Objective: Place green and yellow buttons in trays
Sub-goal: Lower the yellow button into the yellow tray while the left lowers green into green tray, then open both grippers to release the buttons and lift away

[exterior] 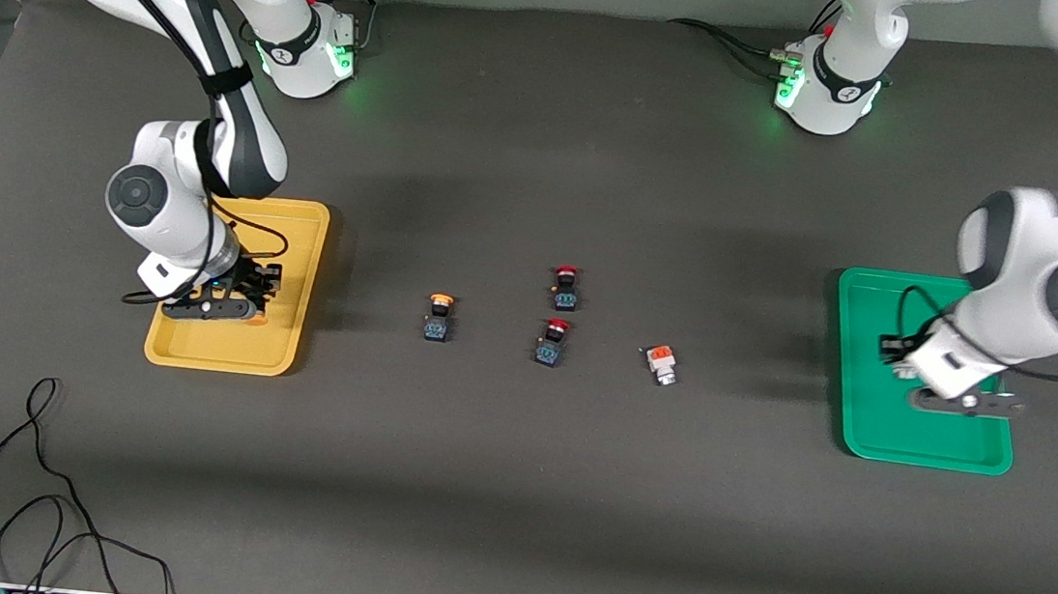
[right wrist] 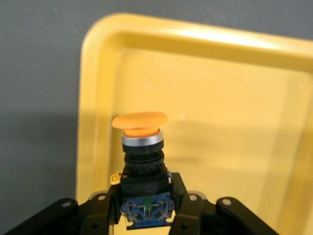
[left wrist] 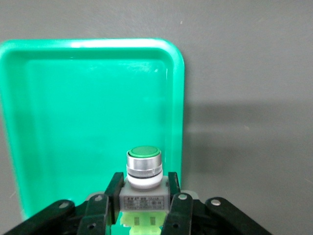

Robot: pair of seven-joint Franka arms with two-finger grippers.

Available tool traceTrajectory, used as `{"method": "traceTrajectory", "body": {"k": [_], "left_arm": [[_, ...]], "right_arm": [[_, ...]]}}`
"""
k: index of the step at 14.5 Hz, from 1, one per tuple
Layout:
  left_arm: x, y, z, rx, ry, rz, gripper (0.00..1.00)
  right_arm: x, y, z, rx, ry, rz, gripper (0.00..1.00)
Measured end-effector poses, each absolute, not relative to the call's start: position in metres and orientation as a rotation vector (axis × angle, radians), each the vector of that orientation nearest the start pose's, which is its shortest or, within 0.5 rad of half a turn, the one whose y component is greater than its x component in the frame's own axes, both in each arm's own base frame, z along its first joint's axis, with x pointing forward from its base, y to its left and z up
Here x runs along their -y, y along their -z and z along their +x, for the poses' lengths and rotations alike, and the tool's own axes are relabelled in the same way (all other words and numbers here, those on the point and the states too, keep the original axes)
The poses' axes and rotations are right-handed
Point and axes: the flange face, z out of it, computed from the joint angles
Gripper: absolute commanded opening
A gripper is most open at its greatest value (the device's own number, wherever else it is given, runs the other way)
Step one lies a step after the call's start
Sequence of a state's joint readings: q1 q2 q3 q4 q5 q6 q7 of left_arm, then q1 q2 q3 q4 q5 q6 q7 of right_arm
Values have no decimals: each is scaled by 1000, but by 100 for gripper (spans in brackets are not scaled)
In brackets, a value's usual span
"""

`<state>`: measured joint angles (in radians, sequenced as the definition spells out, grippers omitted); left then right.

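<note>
Dark grey tabletop (exterior: 510, 489) carried a green tray (exterior: 858, 406) under the left gripper (left wrist: 143, 208), which pinched a green-capped button (left wrist: 144, 169), and a yellow tray (exterior: 285, 312) under the right gripper (right wrist: 145, 208), which pinched a yellow-orange-capped button (right wrist: 142, 147).

In the front view the right gripper (exterior: 215, 308) hides the button it holds over the yellow tray (exterior: 296, 246), and the left arm (exterior: 1040, 278) covers part of the green tray (exterior: 857, 367). Both wrist views cut off the trays' edges. The orange-capped button (exterior: 660, 363) seems to lie tipped, too small to judge.
</note>
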<state>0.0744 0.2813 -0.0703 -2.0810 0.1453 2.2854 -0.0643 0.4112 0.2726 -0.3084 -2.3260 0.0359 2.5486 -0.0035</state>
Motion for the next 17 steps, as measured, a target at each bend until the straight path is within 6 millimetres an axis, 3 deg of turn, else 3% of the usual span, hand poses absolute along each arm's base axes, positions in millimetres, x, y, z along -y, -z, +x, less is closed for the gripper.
{"method": "traceTrajectory", "body": {"k": [1,2,3,4,5,8,10,11,13,15,16,17], "left_arm": [[-12,-258,572,-50,-106,-3051,4],[-19,-234,569,-52,-111,-3052,5],[-26,-217,568,-56,-121,-3054,26],[-32,-207,567,-59,-128,-3056,69],[-37,-201,566,-75,-136,-3058,100],[-43,-204,570,-124,-123,-3058,100],[-50,-227,580,-130,-117,-3050,100],[-55,-249,586,-131,-148,-3043,100],[-63,-313,600,-118,-225,-3052,100],[-60,-386,611,-105,-250,-3090,100],[-53,-412,615,-98,-234,-3120,100],[-42,-426,618,-101,-218,-3153,100]], "right_arm": [[-48,-214,511,137,-53,-3208,0],[-47,-206,509,138,-61,-3213,40],[-45,-200,508,135,-71,-3217,73],[-43,-198,508,129,-77,-3219,85],[-40,-199,509,120,-74,-3219,99],[-38,-206,512,107,-69,-3216,99],[-40,-220,517,71,-92,-3209,99],[-44,-232,522,41,-112,-3205,99],[-62,-268,539,-15,-173,-3196,99],[-100,-313,558,-79,-208,-3198,99],[-123,-332,565,-115,-208,-3201,99],[-146,-345,569,-151,-203,-3195,99]]}}
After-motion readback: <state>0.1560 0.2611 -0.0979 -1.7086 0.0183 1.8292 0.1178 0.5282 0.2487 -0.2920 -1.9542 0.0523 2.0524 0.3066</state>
